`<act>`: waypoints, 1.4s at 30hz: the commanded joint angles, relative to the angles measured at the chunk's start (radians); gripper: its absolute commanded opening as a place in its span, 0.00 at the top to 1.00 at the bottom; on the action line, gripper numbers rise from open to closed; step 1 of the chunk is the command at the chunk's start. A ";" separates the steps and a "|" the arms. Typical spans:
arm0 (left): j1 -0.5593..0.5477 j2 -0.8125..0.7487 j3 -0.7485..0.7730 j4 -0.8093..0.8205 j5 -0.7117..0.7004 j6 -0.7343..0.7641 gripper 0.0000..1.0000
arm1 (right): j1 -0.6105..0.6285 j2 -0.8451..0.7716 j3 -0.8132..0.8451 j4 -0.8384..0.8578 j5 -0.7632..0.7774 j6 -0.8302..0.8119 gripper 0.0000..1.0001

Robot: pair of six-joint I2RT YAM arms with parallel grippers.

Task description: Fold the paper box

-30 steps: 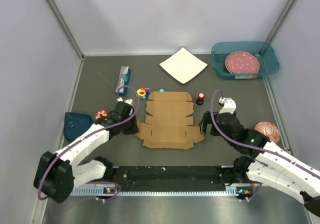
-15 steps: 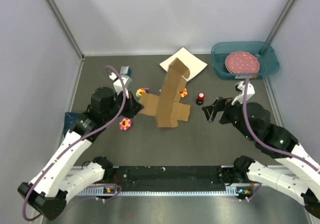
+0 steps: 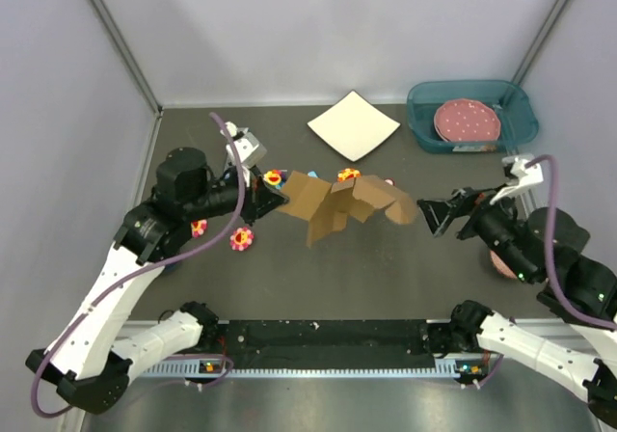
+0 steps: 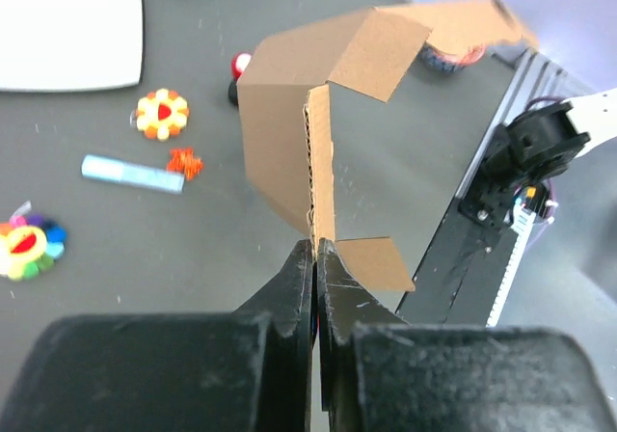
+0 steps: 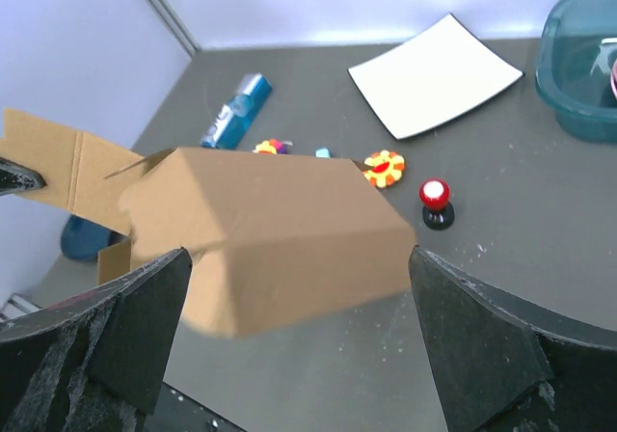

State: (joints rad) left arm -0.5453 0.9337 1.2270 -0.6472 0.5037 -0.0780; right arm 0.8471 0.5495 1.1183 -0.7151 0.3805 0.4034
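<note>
One second ago the paper box (image 3: 339, 205) lay flat on the desk (image 3: 386, 278) between the arms. It now hangs clear of the desk, buckled along its creases and stretched sideways between the arms. We hold it with the left hand (image 3: 274, 199), whose fingers are clamped together on the edge of one flap. The right hand (image 3: 434, 217) has risen and drawn back. Its fingers stand wide apart, facing the free end of the sheet, near it but apparently not touching. We judge that folding has only begun, since no wall is locked yet.
</note>
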 commanded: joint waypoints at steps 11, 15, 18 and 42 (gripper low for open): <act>-0.100 0.117 0.262 -0.212 0.167 0.111 1.00 | 0.004 -0.036 0.187 -0.038 -0.017 -0.046 0.04; -0.310 0.273 0.331 -0.429 -0.212 0.155 1.00 | 0.004 -0.022 0.158 -0.041 -0.048 -0.035 0.04; -0.410 0.450 0.400 -0.517 -0.376 0.159 1.00 | 0.004 -0.010 0.129 -0.047 -0.071 -0.025 0.04; -0.301 0.811 0.674 -0.197 -0.600 0.262 0.44 | 0.004 0.021 -0.020 -0.081 -0.025 -0.018 0.04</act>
State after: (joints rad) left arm -0.8619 1.7805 1.8675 -0.9291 -0.0547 0.1917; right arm 0.8471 0.5465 1.1114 -0.8036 0.3222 0.3859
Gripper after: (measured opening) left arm 0.482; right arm 0.963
